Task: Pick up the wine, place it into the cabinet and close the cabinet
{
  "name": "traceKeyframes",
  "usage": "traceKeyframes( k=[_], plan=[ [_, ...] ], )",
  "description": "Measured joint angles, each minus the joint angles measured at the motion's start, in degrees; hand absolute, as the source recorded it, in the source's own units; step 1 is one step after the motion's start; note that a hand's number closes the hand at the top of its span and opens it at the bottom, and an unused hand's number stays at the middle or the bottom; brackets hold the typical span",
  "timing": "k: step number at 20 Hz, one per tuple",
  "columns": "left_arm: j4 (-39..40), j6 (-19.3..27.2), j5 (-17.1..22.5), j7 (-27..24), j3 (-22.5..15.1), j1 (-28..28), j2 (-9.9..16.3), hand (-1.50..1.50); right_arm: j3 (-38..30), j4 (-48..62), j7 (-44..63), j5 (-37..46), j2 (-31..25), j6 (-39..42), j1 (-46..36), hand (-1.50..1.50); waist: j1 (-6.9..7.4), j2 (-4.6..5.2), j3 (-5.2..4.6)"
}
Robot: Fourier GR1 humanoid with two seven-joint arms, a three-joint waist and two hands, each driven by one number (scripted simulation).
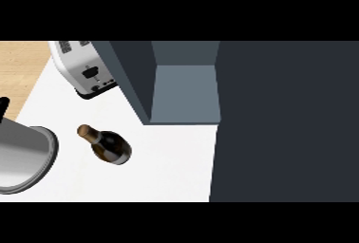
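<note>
- Left hand [4, 108]: only a black sliver is showing at the counter's left edge, above the pot; can't tell how far its fingers are spread or whether it's holding anything.
- Right hand isn't showing in the head view.
- Steel pot [24, 156] is sitting at the left edge of the white counter [168, 171], partly cut off by the view.
- Wine bottle [107, 145] is standing on the counter just beside the pot's rim on its right, apart from it, cork end pointing toward the back-left; nothing is touching it.
- White toaster [82, 66] is sitting at the counter's back-left corner, touching or right beside the cabinet's left wall.
- Cabinet [184, 90] is standing open at the back edge, grey inside showing; its dark door [288, 123] is covering the counter's right side.
</note>
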Motion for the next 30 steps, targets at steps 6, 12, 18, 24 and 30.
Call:
traceKeyframes(
  k=[6,12,18,24,30],
  plan=[
    [0.7,-1.5,-0.3,-2.2,2.2,2.2,0.0,-1.5,-0.4,-1.8,0.7,0.1,0.1,-0.6,1.0,-1.5,-0.1,0.19,0.0],
    [4.2,-7.0,2.5,-8.2,4.5,6.0,-1.2,-1.5,-0.7,-2.4,-0.5,0.6,0.5,0.1,2.8,-1.5,-0.22,0.34,0.0],
    [12.3,-12.6,2.9,-16.3,4.5,8.5,-2.7,-1.5,-1.2,-2.4,-0.6,1.0,0.9,1.0,2.7,-1.5,-0.32,0.44,0.0],
    [22.7,-15.5,0.9,-24.4,4.8,8.5,-4.1,-1.5,-2.0,-2.1,-1.4,1.1,1.5,2.1,2.9,-1.5,-0.48,0.51,0.01],
    [34.0,-15.8,-2.9,-34.8,6.8,7.7,-5.1,-1.5,-1.7,-2.1,-3.5,1.2,1.7,4.0,5.4,-1.5,-0.66,0.53,0.02]
  ],
)
